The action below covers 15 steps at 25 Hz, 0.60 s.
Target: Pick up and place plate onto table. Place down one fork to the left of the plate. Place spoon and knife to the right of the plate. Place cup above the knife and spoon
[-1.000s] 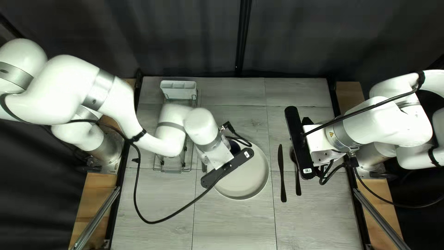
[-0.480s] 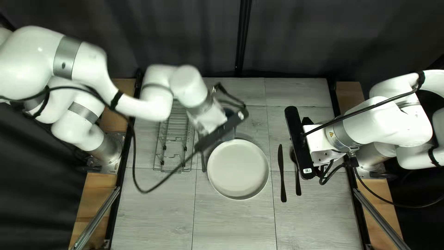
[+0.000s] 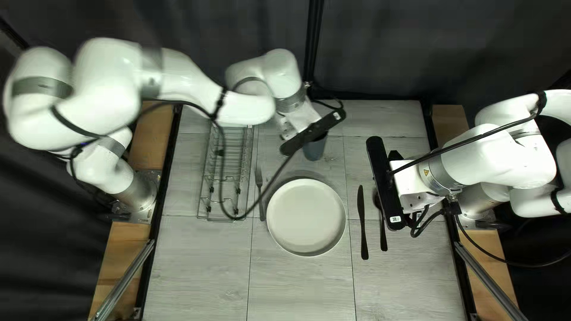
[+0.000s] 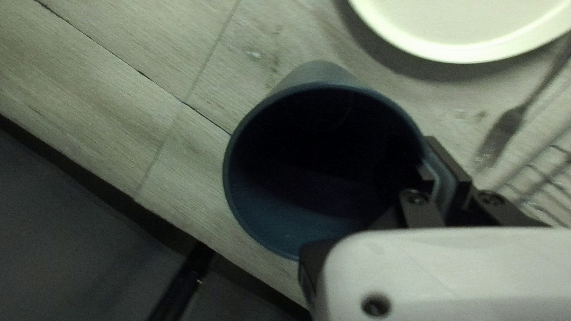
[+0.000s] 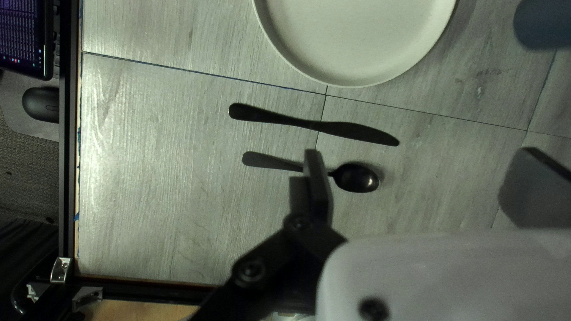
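Note:
My left gripper [image 3: 312, 132] is over the far middle of the table in the top left view, the grey-blue cup [image 3: 315, 148] beneath it. In the left wrist view, my left gripper [image 4: 440, 172] is shut on the wall of the cup [image 4: 262, 220], one finger inside. The plate [image 3: 306, 217] lies with the fork [image 3: 260, 190] to its left and the knife [image 3: 362, 223] and spoon [image 3: 383, 226] to its right. My right gripper [image 3: 385, 183] hangs above the spoon's bowl side; in the right wrist view my right gripper [image 5: 431, 160] stands open, one finger over the spoon [image 5: 357, 177].
A wire dish rack [image 3: 226, 172] stands left of the fork, partly under my left arm and its loose cable. The dark curtain hangs behind the table's far edge. A computer mouse [image 5: 40, 104] and a screen [image 5: 24, 35] lie beyond the near edge.
My left gripper has carried the cup from over the plate's upper left toward the table's far side, then rightward, uncovering the plate and fork. The right arm has stayed still.

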Each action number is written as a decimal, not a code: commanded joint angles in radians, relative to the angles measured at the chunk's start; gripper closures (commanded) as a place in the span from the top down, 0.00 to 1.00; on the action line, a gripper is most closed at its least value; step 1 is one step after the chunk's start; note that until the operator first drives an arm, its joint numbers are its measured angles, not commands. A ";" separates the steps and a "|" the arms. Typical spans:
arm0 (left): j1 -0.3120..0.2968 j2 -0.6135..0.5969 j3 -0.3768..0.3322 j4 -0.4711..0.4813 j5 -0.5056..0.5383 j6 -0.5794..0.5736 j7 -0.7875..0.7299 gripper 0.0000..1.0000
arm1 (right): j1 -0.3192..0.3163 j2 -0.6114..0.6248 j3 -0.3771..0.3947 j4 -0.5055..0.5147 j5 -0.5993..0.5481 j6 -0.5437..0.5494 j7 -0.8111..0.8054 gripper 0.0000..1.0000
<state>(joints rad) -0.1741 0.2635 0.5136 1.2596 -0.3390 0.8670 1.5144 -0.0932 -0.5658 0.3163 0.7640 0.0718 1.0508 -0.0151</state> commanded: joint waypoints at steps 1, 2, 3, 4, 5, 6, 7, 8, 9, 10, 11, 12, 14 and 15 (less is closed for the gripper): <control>0.011 0.063 -0.023 0.055 -0.034 -0.004 0.025 0.00 | 0.000 0.000 0.000 0.000 0.000 0.000 0.000 1.00; 0.011 0.073 -0.027 0.064 -0.037 -0.004 0.026 0.00 | 0.000 0.000 0.000 0.000 0.000 0.000 0.000 1.00; 0.012 0.091 -0.033 0.082 -0.042 -0.003 0.030 0.00 | 0.000 0.000 0.000 0.000 0.000 0.000 0.000 1.00; 0.014 0.101 -0.036 0.092 -0.046 -0.003 0.035 0.00 | 0.000 0.000 0.000 0.000 0.000 0.000 0.000 1.00; 0.016 0.109 -0.039 0.099 -0.049 -0.002 0.038 0.00 | 0.000 0.000 0.000 0.000 0.000 0.000 0.000 1.00; 0.017 0.120 -0.042 0.111 -0.051 0.000 0.042 0.00 | 0.000 0.000 0.000 0.000 0.000 0.000 0.000 1.00; 0.018 0.126 -0.044 0.118 -0.052 0.001 0.042 0.00 | 0.000 0.000 0.000 0.000 0.000 0.000 0.000 1.00; 0.019 0.137 -0.047 0.129 -0.052 0.003 0.045 0.00 | 0.000 0.000 0.000 0.000 0.000 0.000 0.000 1.00; 0.020 0.145 -0.048 0.137 -0.052 0.005 0.047 0.00 | 0.000 0.000 0.000 0.000 0.000 0.000 0.000 1.00; 0.022 0.150 -0.049 0.142 -0.053 0.007 0.051 0.00 | 0.000 0.000 0.000 0.000 0.000 0.000 0.000 1.00; 0.024 0.157 -0.051 0.150 -0.054 0.011 0.055 0.00 | 0.000 0.000 0.000 0.000 0.000 0.000 0.000 1.00; 0.025 0.163 -0.052 0.157 -0.053 0.013 0.055 0.00 | 0.000 0.000 0.000 0.000 0.000 0.000 0.000 1.00; 0.026 0.181 -0.056 0.176 -0.053 0.019 0.057 0.00 | 0.000 0.000 0.000 0.000 0.000 0.000 0.000 1.00; 0.027 0.186 -0.058 0.181 -0.054 0.019 0.059 0.00 | 0.000 0.000 0.000 0.000 0.000 0.000 0.000 1.00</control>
<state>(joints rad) -0.1491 0.4368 0.4596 1.4271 -0.3919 0.8826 1.5703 -0.0932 -0.5658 0.3163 0.7640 0.0718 1.0508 -0.0151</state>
